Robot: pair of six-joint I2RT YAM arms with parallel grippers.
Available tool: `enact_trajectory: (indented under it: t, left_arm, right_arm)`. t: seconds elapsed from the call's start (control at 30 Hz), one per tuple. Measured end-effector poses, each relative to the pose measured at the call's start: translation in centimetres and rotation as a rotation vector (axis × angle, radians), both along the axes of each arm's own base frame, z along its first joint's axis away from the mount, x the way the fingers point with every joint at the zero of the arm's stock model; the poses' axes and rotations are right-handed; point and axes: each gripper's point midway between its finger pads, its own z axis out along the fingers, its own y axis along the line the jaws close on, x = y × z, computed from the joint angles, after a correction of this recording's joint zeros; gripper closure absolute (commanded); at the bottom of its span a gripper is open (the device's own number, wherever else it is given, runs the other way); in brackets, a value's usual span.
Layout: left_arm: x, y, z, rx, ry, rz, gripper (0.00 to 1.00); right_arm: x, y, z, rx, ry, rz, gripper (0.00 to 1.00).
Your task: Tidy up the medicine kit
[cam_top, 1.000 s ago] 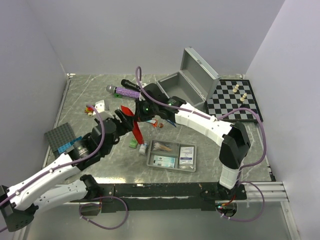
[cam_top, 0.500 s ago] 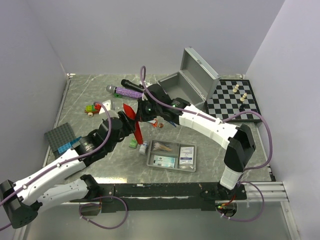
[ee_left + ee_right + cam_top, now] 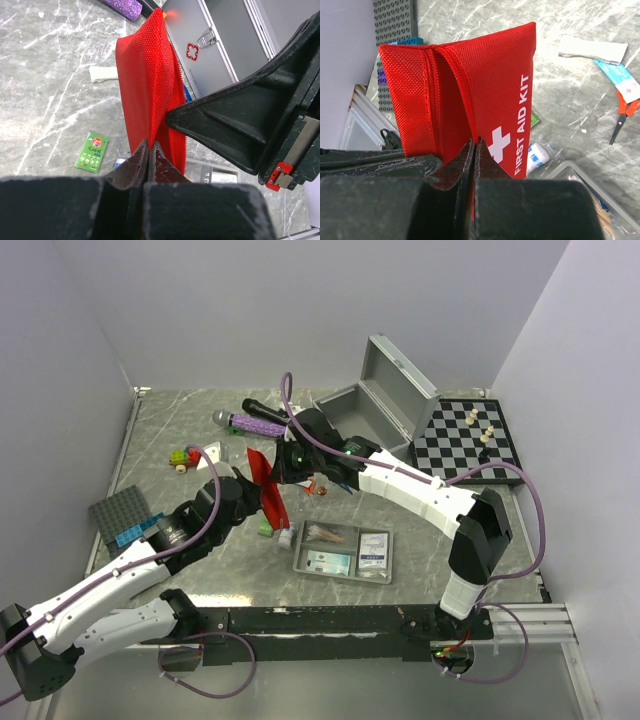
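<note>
Top external view: both arms reach inward over the middle of the table and meet at the red pouch [image 3: 263, 466], which hangs clear of the surface. The left arm stretches diagonally up from the near left. The right arm bends at the elbow and runs back leftward.

The left gripper [image 3: 149, 146] is pinched tight on one edge of the pouch. The right gripper [image 3: 474, 144] is likewise clamped on the fabric, its fingers pressed together with the cloth between them. A second ago the left jaws stood wide and short of the pouch; they have since come forward and closed on it, while the right grip has not changed.

The open metal case [image 3: 372, 408] sits beyond the right jaws, and the divided tray [image 3: 344, 534] lies on the near side of both.

The right wrist camera alone shows the pouch's white cross and "FIRST AID KIT" lettering, with scissors [image 3: 622, 112] off to the right of its jaws and the studded plate [image 3: 395, 20] beyond them. The left wrist camera alone shows the case's red-cross emblem and latch ahead, and a green packet [image 3: 92, 152] on the table left of its jaws.
</note>
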Motion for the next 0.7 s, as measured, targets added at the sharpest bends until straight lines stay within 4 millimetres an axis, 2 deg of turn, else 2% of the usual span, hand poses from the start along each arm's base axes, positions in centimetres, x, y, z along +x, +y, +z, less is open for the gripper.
enact_trajectory:
  t: [0.13,0.3,0.4,0.5,0.7]
  left_arm:
    - [0.0,0.1,-0.2,0.022,-0.001,-0.007,0.99]
    - [0.1,0.8,-0.7,0.149,0.024,-0.017,0.99]
    - [0.6,0.8,-0.1,0.223,0.031,-0.033,0.99]
    - [1.1,0.5,0.9,0.269,0.032,-0.046,0.99]
    - [2.2,-0.2,1.3,0.352,0.069,-0.055,0.99]
  right_arm:
    - [-0.1,-0.2,-0.3,-0.006,-0.001,0.002,1.0]
    - [-0.2,-1.7,-1.4,-0.058,-0.033,-0.007,0.5]
    - [-0.3,-2.3,-1.8,-0.081,-0.045,-0.009,0.34]
    - [-0.3,-2.5,-2.0,-0.088,-0.048,-0.011,0.28]
    - [-0.2,-2.1,-1.7,-0.062,-0.039,-0.026,0.26]
